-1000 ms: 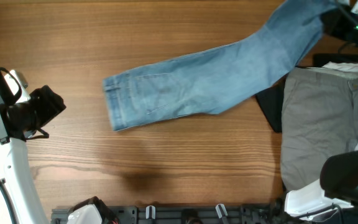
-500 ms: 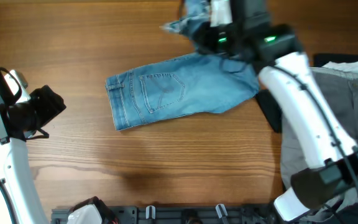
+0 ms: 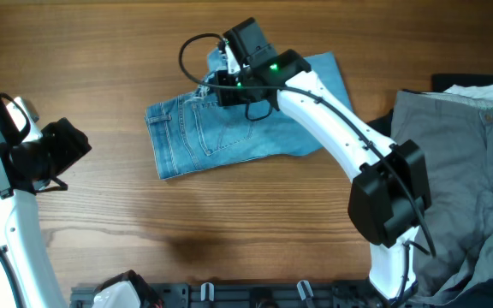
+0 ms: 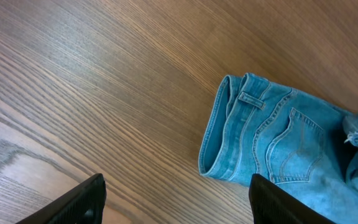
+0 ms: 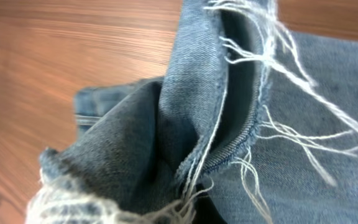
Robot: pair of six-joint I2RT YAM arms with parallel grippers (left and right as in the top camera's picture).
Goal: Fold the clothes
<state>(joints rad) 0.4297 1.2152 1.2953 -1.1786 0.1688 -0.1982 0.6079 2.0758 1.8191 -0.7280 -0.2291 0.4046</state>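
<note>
The light blue jeans (image 3: 264, 120) lie at the table's middle, legs doubled back over the seat, waistband (image 3: 157, 141) to the left. My right gripper (image 3: 222, 79) hangs over the back pockets, shut on the frayed white leg hems (image 3: 215, 62). In the right wrist view the hem (image 5: 229, 124) and its loose threads fill the frame and hide the fingers. My left gripper (image 3: 68, 147) stays at the left, apart from the jeans, and it is open. Its view shows both dark fingertips (image 4: 82, 199) with bare wood between them, and the waistband (image 4: 219, 137) ahead.
Grey trousers (image 3: 452, 180) lie heaped at the right edge, with a black garment (image 3: 456, 82) behind them. My right arm (image 3: 341, 128) crosses the jeans from the lower right. A dark rack (image 3: 229, 296) runs along the front edge.
My right arm has swept from the far right to the left, carrying the leg ends over the seat, so the jeans now lie doubled. The left arm has not moved.
</note>
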